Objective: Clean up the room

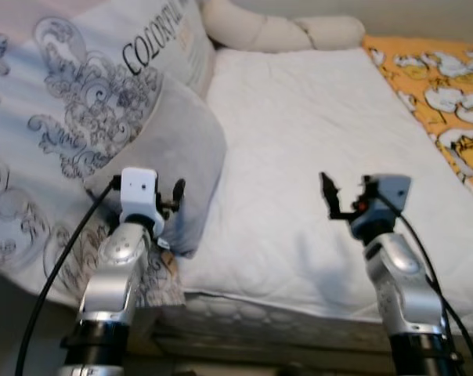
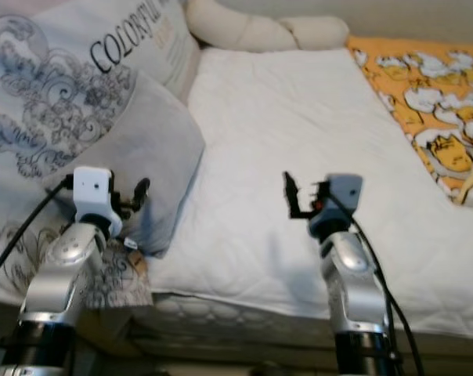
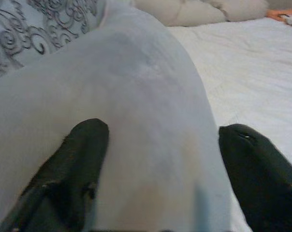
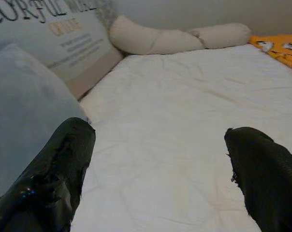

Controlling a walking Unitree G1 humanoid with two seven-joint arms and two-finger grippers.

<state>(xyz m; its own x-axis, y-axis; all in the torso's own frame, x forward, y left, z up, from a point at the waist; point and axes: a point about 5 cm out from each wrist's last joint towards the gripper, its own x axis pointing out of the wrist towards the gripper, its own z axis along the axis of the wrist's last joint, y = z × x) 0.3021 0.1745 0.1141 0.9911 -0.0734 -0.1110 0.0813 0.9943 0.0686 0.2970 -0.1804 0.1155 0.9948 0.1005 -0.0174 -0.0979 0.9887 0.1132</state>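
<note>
we stand at the foot edge of a bed point(image 1: 299, 157) covered by a white quilted sheet, both arms raised in front of us. our left gripper point(image 3: 160, 159) hovers in front of the grey pillow point(image 1: 174, 157) — in the left wrist view its two black fingers point(image 3: 73, 169) stand wide apart with nothing between them, the pillow further off behind them. the pads do not press the cloth, so nothing is clasped yet. the grey pillow lies on the left part of the bed, its lower corner hanging near the mattress edge, and it leans against a larger patterned pillow point(image 1: 56, 102) with grey scrollwork and dark printed lettering.

our right gripper point(image 4: 160, 164) hovers above the bare white sheet near the middle of the bed, well apart from the grey pillow. its fingers point(image 4: 54, 179) are spread wide with nothing between them but the sheet further off.

at the head of the bed a long cream bolster point(image 1: 276, 31) lies across the top. along the right side an orange blanket point(image 1: 440, 94) with white cartoon shapes covers the edge of the mattress.
</note>
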